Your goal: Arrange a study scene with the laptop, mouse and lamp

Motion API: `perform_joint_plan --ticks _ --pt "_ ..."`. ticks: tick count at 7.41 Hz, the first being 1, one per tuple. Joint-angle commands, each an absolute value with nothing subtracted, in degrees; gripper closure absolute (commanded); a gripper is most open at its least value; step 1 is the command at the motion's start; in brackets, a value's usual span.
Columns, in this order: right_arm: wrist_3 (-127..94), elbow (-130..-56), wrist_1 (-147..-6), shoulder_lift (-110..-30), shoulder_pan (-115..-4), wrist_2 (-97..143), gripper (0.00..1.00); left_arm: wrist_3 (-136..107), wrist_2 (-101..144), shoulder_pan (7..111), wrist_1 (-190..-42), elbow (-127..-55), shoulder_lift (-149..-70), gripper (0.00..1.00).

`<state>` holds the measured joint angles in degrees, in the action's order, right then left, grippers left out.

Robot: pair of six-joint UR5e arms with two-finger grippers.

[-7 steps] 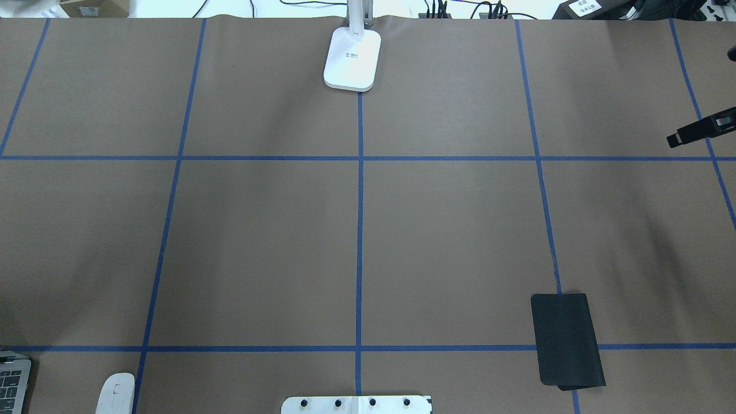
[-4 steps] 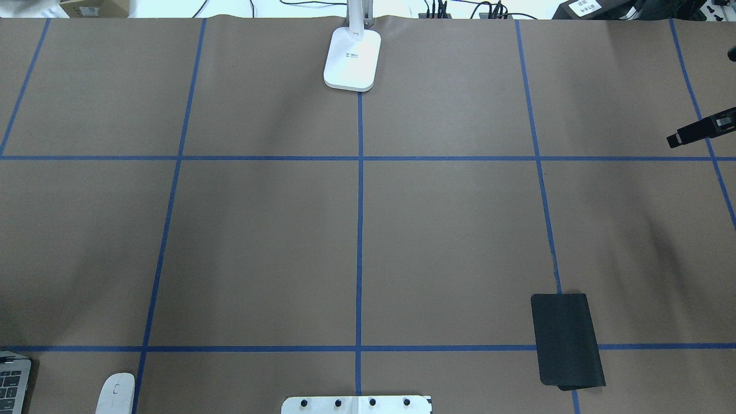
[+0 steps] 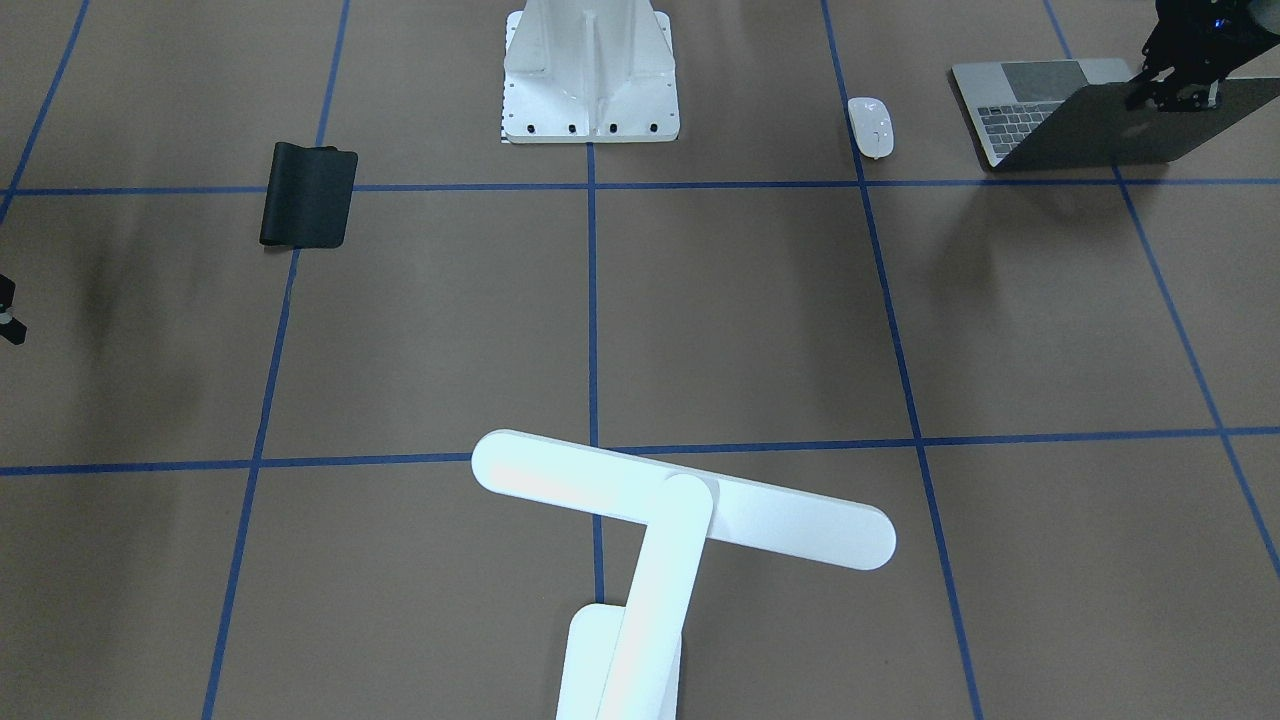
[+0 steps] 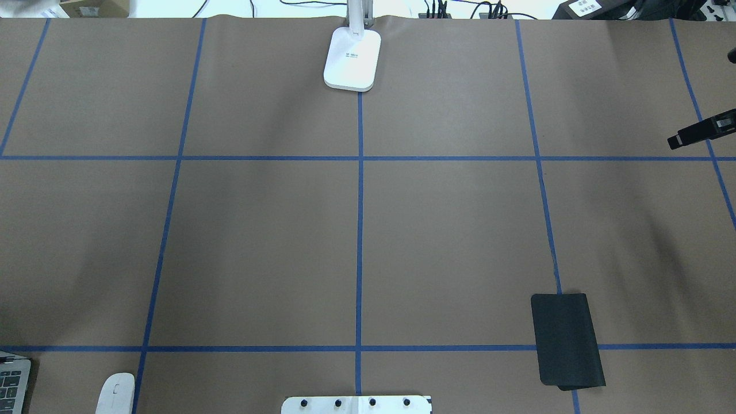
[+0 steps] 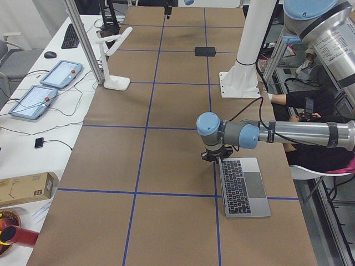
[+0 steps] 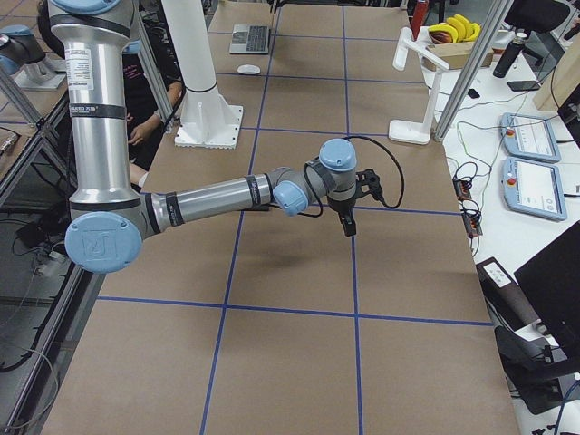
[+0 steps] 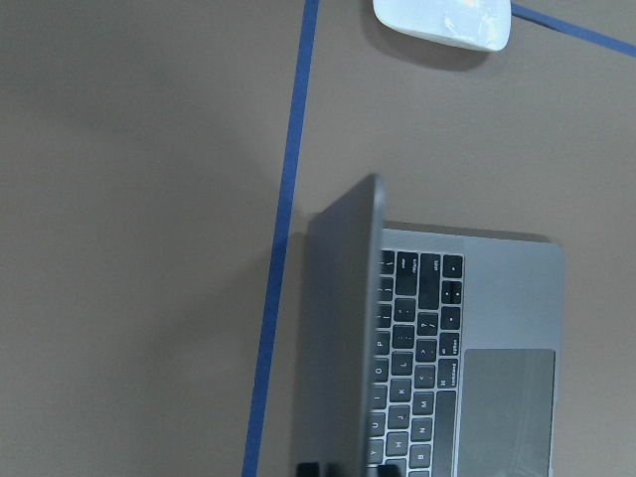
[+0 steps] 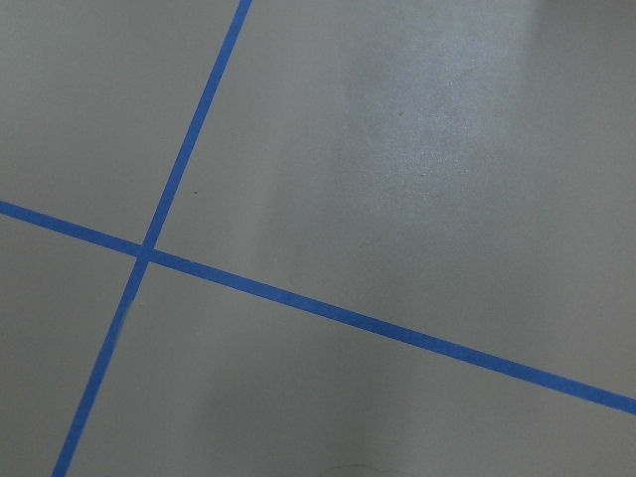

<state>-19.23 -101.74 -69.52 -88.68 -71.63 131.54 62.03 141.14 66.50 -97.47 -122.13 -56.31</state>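
The laptop [image 3: 1020,110] stands part open at the near left of the table, its lid [image 3: 1110,130] raised. My left gripper [image 3: 1175,92] is closing on the lid's top edge. In the left wrist view the fingertips [image 7: 310,468] sit on both sides of the lid edge above the keyboard [image 7: 417,358]. The white mouse [image 3: 870,125] lies beside the laptop, towards the middle, and also shows in the overhead view [image 4: 116,393]. The lamp [image 3: 680,500] stands upright at the far middle edge, its base [image 4: 352,60] on the centre line. My right gripper [image 4: 690,133] hovers open and empty over the far right.
A flat black pad [image 4: 566,339] lies at the near right on a blue tape line. The white ribbed pedestal [image 3: 590,75] of the robot stands at the near middle. Blue tape lines mark a grid on the brown table cover [image 4: 448,241].
In the overhead view the laptop's corner has slipped a little towards the near edge. The right gripper has shifted very slightly. The lamp, mouse and pad have not moved.
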Motion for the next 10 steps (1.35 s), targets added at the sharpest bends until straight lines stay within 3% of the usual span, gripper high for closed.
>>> perform_joint_plan --ticks 1,4,10 --pt "-19.25 -101.69 -69.52 -88.68 -71.63 131.57 0.00 62.14 141.15 68.11 -97.47 -122.43 -56.34 0.85" --pt "-19.16 -100.99 -69.52 -88.42 -71.54 131.57 0.00 62.05 141.07 68.99 -97.47 -122.43 -56.34 0.93" --pt "-19.34 -100.72 -69.43 -88.42 -71.46 131.66 0.00 62.23 141.50 73.99 -97.21 -126.38 -58.00 0.94"
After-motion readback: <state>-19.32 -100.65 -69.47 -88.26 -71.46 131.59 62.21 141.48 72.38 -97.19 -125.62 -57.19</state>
